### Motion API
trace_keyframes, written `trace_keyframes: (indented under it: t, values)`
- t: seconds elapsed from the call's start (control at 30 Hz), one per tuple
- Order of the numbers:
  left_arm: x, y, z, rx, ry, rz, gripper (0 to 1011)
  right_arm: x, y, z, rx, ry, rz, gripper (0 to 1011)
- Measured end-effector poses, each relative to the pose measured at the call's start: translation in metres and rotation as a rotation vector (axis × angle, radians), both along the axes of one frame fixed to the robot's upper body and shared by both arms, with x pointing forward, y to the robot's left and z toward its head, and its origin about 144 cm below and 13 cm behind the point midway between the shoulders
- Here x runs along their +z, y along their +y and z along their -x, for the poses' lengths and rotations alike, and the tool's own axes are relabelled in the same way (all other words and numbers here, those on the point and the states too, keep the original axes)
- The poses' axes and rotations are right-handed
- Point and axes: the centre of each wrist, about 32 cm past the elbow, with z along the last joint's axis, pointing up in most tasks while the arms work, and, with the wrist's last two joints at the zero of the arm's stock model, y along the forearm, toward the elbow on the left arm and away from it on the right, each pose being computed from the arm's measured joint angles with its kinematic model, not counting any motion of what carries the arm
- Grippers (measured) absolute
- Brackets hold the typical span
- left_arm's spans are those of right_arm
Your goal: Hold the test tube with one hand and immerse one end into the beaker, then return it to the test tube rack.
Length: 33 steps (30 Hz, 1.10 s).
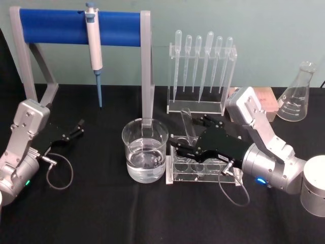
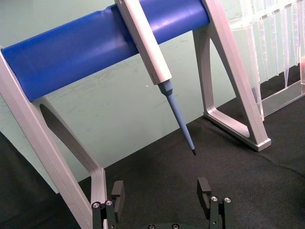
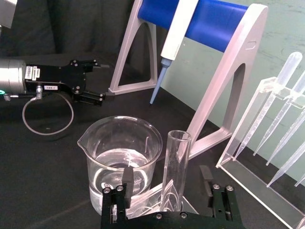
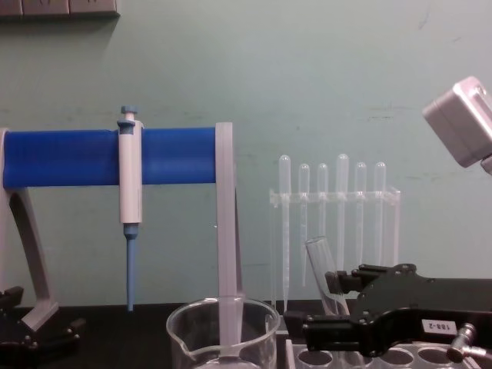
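Glass test tube [image 3: 176,157] leans in the clear rack [image 1: 175,175], just beside the beaker [image 1: 145,150], which stands at the rack's 9 o'clock. Right gripper [image 1: 189,133] straddles the tube with its fingers wide, neither pad touching glass. Probable step: the grasp. Centre the tube between the pads, close gently below the rim, then lift along the tube's tilt to clear the hole. Left gripper [image 1: 75,129] sits parked at the beaker's 9 o'clock, well apart, its fingers spread.

Items counted: one test tube [image 1: 187,123], one beaker [image 1: 144,152], one test tube rack [image 1: 177,174], six plastic pipettes [image 1: 209,56], one pipette rack [image 1: 195,107], one micropipette [image 1: 94,46], one blue-barred stand [image 1: 56,26], one conical flask [image 1: 297,96].
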Motion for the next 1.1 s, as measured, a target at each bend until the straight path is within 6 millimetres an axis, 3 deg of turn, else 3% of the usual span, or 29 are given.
trace_keyframes:
  t: [0.17,0.63,0.93,1.1]
  values:
    - [0.000,0.000,0.000,0.000,0.000,0.000,1000,0.000,-0.001,0.000,-0.003,0.006,0.006,757]
    - [0.000,0.000,0.000,0.000,0.000,0.000,1000,-0.003,-0.004,0.004,-0.016,0.018,-0.016,272]
    - [0.000,0.000,0.000,0.000,0.000,0.000,1000,0.004,-0.010,0.014,-0.033,-0.008,-0.094,225]
    - [0.000,0.000,0.000,0.000,0.000,0.000,1000,0.021,-0.014,0.024,-0.057,-0.055,-0.208,225]
